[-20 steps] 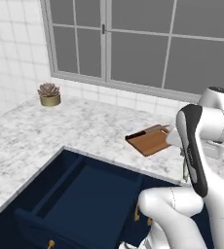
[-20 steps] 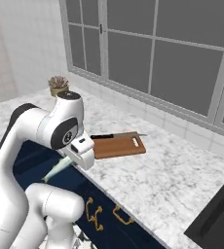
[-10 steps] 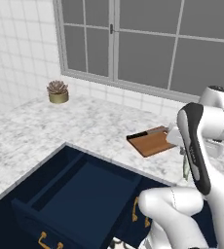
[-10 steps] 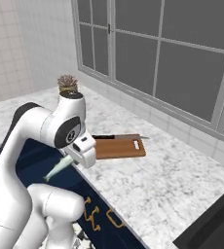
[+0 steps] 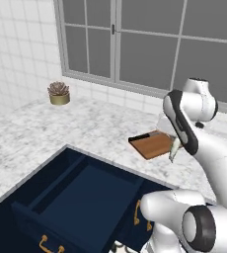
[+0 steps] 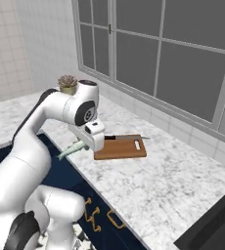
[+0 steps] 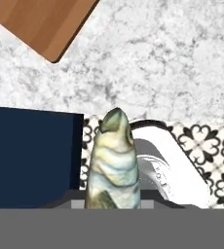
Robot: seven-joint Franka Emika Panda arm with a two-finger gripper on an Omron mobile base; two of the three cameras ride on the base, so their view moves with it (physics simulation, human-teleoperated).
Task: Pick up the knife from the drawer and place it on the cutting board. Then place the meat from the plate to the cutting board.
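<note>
My gripper [image 6: 83, 145] is shut on the meat [image 6: 70, 151], a pale silvery-green fish that it holds above the counter edge, short of the cutting board [image 6: 122, 148]. In the hand view the meat [image 7: 113, 163] rises between the fingers, and a corner of the cutting board [image 7: 41, 24] lies beyond it. The knife [image 6: 122, 138] lies along the board's far edge, black handle to the left. From the left base view the meat [image 5: 174, 148] hangs in front of the cutting board's right end. The drawer [image 5: 86, 192] stands wide open below. The plate is out of view.
A small potted succulent [image 5: 59, 93] stands at the back of the marble counter [image 5: 86, 123] under the window. A dark sink [image 6: 217, 222] cuts into the counter at the far right. Brass handles [image 6: 92, 215] mark the navy cabinet fronts below.
The whole picture shifted slightly at first, so the base moved a little. The arm has since moved toward the cutting board with the meat still in the gripper.
</note>
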